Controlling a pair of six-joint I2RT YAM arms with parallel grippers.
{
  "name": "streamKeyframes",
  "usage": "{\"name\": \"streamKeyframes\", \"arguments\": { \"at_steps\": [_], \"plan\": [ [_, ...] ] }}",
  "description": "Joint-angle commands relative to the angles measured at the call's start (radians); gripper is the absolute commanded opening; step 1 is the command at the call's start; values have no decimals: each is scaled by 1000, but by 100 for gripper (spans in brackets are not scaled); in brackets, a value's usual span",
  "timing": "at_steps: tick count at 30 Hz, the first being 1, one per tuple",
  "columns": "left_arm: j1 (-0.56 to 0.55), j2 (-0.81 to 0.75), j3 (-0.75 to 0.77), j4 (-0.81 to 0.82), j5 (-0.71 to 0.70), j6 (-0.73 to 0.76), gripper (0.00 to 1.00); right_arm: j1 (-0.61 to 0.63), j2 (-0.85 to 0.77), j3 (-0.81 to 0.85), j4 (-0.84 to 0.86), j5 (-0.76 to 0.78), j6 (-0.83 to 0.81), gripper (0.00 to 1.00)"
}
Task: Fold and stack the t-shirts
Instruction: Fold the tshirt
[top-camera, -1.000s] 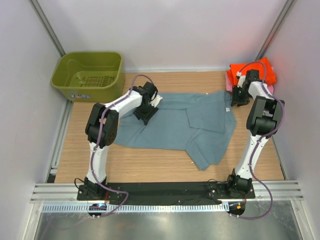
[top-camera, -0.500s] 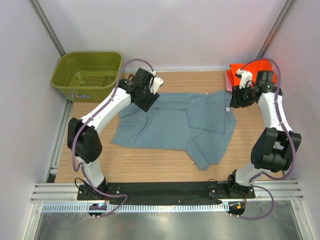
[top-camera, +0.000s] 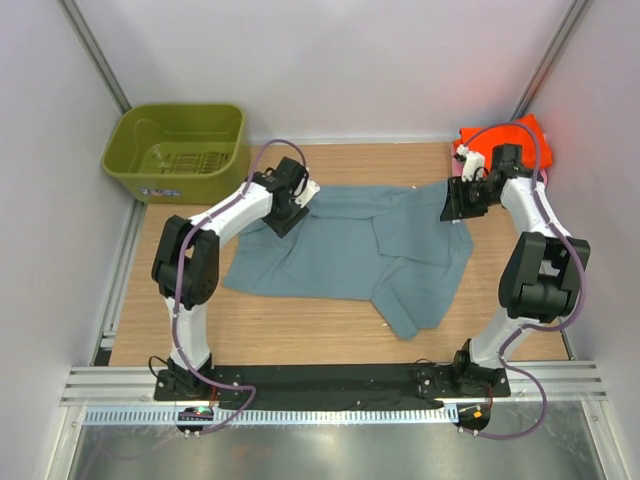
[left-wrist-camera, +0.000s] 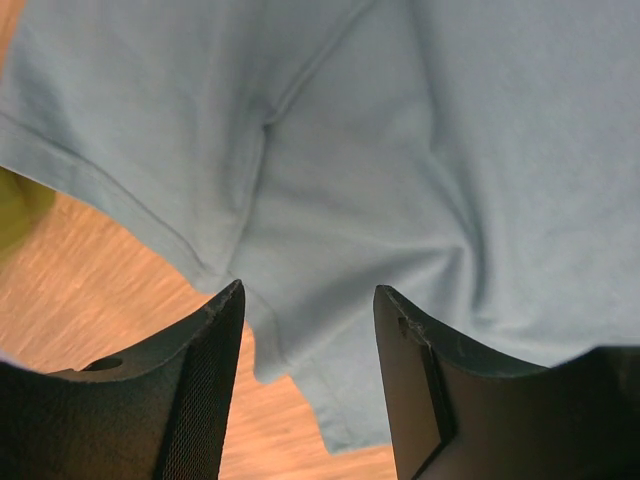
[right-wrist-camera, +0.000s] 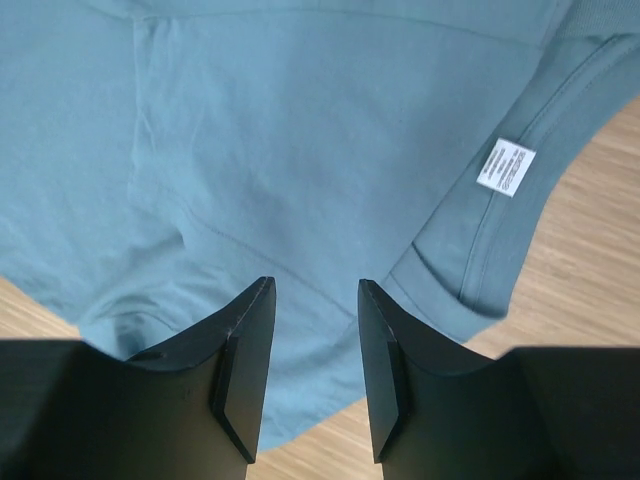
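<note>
- Shifting left since a moment ago, with the right gripper (right-wrist-camera: 312, 285) now over the blue-grey t-shirt's (top-camera: 350, 250) far right corner, jaws apart, holding nothing.
- Hanging the left gripper (left-wrist-camera: 305, 290), jaws apart too, over the far left corner.
- Sitting far left, well apart: olive-green basket (top-camera: 120, 140).
- Lying flat on the table (top-camera: 300, 330), long way left to right, near the folded orange t-shirt (top-camera: 525, 135).

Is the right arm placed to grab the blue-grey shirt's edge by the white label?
Probably yes. The right tool hangs open just above the blue-grey shirt. The hem with the white label lies slightly to one side, and nothing covers it.
</note>
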Motion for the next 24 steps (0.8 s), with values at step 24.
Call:
{"name": "streamKeyframes", "arguments": {
  "at_steps": [24],
  "plan": [
    [162,338,344,78,-120,5,57,95,392,312,144,178,103,45]
  ]
}}
